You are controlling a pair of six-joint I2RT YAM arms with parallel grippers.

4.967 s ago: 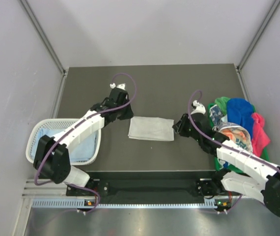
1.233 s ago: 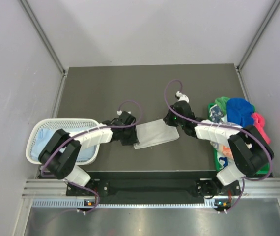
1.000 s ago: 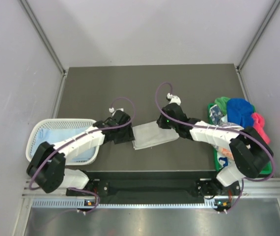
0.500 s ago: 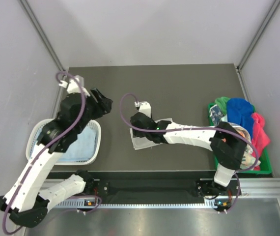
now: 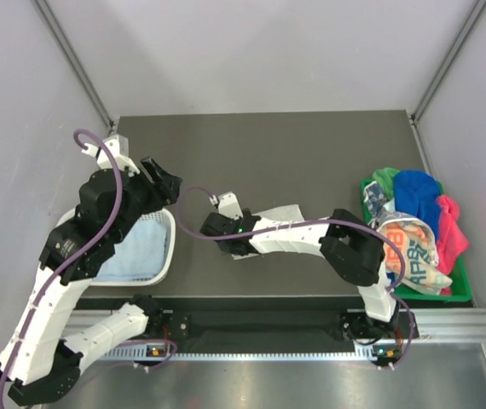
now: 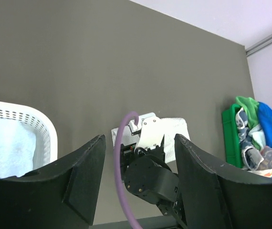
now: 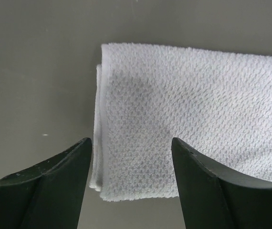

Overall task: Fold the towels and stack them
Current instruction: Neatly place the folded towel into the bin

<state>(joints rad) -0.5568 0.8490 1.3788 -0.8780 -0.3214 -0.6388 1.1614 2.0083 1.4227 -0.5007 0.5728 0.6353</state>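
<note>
- Top external view: a whitish-grey towel (image 5: 287, 212) lies on the dark table (image 5: 311, 145), just right of the white basket (image 5: 62, 228). It is about the same size as it was five seconds ago, but now lies at a slant.
- Right wrist view: the end of this towel nearest the basket shows doubled edges, one layer lying on the other. A fold has been laid across it.
- A second ago the right gripper (image 7: 130, 143) was moving over the towel toward the basket. Its fingers are now spread wide just above the cloth with nothing between them.
- Meanwhile the left gripper (image 6: 140, 139) has lifted clear of the towel. It hangs high over the basket's far right corner, fingers spread and empty.
- A pale blue towel (image 5: 136, 251) lies inside the basket, as before.
- Well to the right of the basket, a heap of coloured towels (image 5: 418, 200) sits unfolded on a green tray (image 5: 448, 296), also as before.
- For the task, this fold looks finished and the towel is free to be picked up. It probably goes next onto the pale blue one in the basket, though another fold may come first. Most of the work remains in the heap.
</note>
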